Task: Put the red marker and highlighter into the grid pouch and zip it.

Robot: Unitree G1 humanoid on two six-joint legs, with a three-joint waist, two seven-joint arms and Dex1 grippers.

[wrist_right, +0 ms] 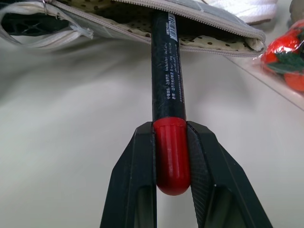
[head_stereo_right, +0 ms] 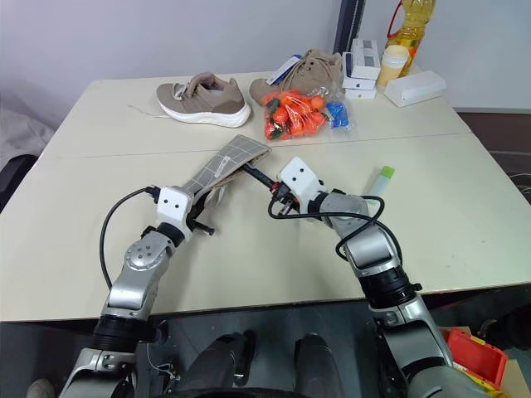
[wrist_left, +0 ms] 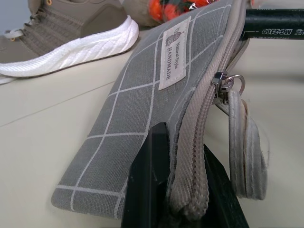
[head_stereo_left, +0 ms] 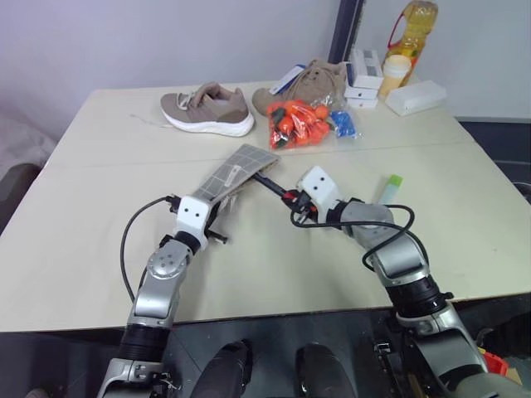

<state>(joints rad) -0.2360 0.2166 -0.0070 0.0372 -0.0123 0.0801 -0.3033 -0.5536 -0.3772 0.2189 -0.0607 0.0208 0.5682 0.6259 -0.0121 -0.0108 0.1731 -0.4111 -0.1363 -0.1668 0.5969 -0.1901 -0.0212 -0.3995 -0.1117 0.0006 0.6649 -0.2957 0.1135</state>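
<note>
Pale beige table (head_stereo_left: 99, 249) fills my view, backed by a light wall. I take the grid pouch (head_stereo_left: 235, 170) as my landmark: it sits near the table's middle, its near end lifted off the surface.

My left gripper (wrist_left: 183, 190) is clamped tight on that near end, 1 black finger (wrist_left: 147, 185) on the gridded face and the other behind the zipper edge. The white label (wrist_left: 173, 52) faces up, and the metal zipper pull (wrist_left: 228, 85) hangs at the open seam.

My right gripper (wrist_right: 172, 161) sits just to the right of the pouch, its 2 fingers pinched narrowly on the red cap of the red marker (wrist_right: 167, 71). The marker's black barrel runs from the cap to the pouch's open mouth, where its far tip passes in over the dotted lining (wrist_right: 142, 26).

Well to the right of the pouch, past my right arm, the highlighter (head_stereo_left: 391, 186) lies flat on the table, apart from both grippers.

Behind the pouch I see a bag of orange items (head_stereo_left: 303, 124), 2 tan sneakers (head_stereo_left: 207, 108), white boxes (head_stereo_left: 365, 76) and a yellow bottle (head_stereo_left: 412, 33).
</note>
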